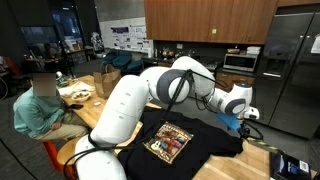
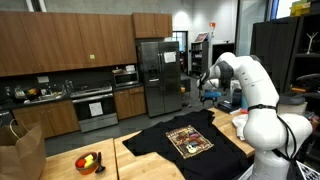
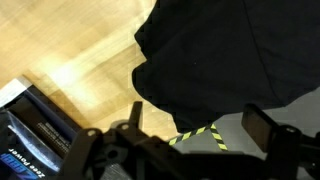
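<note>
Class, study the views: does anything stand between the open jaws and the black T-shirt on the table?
Nothing visible does. In the wrist view the jaws hang open just over the T-shirt at its edge, with only air between. The blue box lies off to one side on the table.

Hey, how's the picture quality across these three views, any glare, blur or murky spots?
Wrist view: glare washes out the wooden table, the black shirt is a featureless dark mass, and the open gripper is soft. In an exterior view the person has a blurred face and the arm looms large. In an exterior view the shirt's print shows clearly under even light.
</note>
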Robot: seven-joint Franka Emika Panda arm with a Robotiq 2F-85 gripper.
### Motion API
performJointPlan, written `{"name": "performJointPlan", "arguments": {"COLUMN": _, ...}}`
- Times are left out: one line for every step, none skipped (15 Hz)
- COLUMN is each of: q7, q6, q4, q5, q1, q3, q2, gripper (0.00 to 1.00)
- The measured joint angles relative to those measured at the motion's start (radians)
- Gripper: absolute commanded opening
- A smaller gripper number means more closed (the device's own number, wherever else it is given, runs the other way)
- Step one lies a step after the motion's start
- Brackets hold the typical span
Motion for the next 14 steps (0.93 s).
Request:
{"name": "performJointPlan", "arguments": {"q7": -0.001, "q6": 0.000, "q4": -0.001, "q5": 0.000, "q1": -0.002, "q3": 0.000, "q2": 0.002, "gripper": 1.00}}
{"name": "performJointPlan", "arguments": {"q7": -0.001, "q6": 0.000, "q4": -0.002, "q5": 0.000, "q1": -0.005, "q3": 0.000, "q2": 0.003, "gripper": 1.00}}
{"name": "performJointPlan", "arguments": {"q7": -0.003, "q6": 0.000, "q4": -0.004, "q5": 0.000, "q1": -0.008, "q3": 0.000, "q2": 0.004, "gripper": 1.00}}
{"name": "performJointPlan", "arguments": {"q7": -0.008, "q6": 0.000, "q4": -0.007, "q5": 0.000, "q1": -0.012, "q3": 0.000, "q2": 0.004, "gripper": 1.00}}
{"name": "performJointPlan", "arguments": {"q7": -0.014, "q6": 0.000, "q4": -0.009, "q5": 0.000, "q1": -0.017, "q3": 0.000, "q2": 0.004, "gripper": 1.00}}
{"name": "performJointPlan", "arguments": {"q7": -0.024, "q6": 0.000, "q4": -0.012, "q5": 0.003, "q1": -0.022, "q3": 0.002, "q2": 0.005, "gripper": 1.00}}
{"name": "performJointPlan", "arguments": {"q7": -0.034, "q6": 0.000, "q4": -0.014, "q5": 0.006, "q1": -0.028, "q3": 0.005, "q2": 0.006, "gripper": 1.00}}
{"name": "performJointPlan", "arguments": {"q7": -0.045, "q6": 0.000, "q4": -0.015, "q5": 0.012, "q1": -0.036, "q3": 0.010, "q2": 0.008, "gripper": 1.00}}
{"name": "performJointPlan", "arguments": {"q7": -0.055, "q6": 0.000, "q4": -0.015, "q5": 0.021, "q1": -0.045, "q3": 0.017, "q2": 0.011, "gripper": 1.00}}
{"name": "performJointPlan", "arguments": {"q7": -0.068, "q6": 0.000, "q4": -0.013, "q5": 0.033, "q1": -0.054, "q3": 0.025, "q2": 0.017, "gripper": 1.00}}
{"name": "performJointPlan", "arguments": {"q7": -0.076, "q6": -0.003, "q4": -0.012, "q5": 0.041, "q1": -0.062, "q3": 0.033, "q2": 0.023, "gripper": 1.00}}
{"name": "performJointPlan", "arguments": {"q7": -0.082, "q6": -0.005, "q4": -0.009, "q5": 0.049, "q1": -0.069, "q3": 0.039, "q2": 0.032, "gripper": 1.00}}
{"name": "performJointPlan", "arguments": {"q7": -0.083, "q6": -0.009, "q4": -0.004, "q5": 0.051, "q1": -0.073, "q3": 0.043, "q2": 0.041, "gripper": 1.00}}
{"name": "performJointPlan", "arguments": {"q7": -0.084, "q6": -0.013, "q4": 0.003, "q5": 0.051, "q1": -0.076, "q3": 0.045, "q2": 0.051, "gripper": 1.00}}
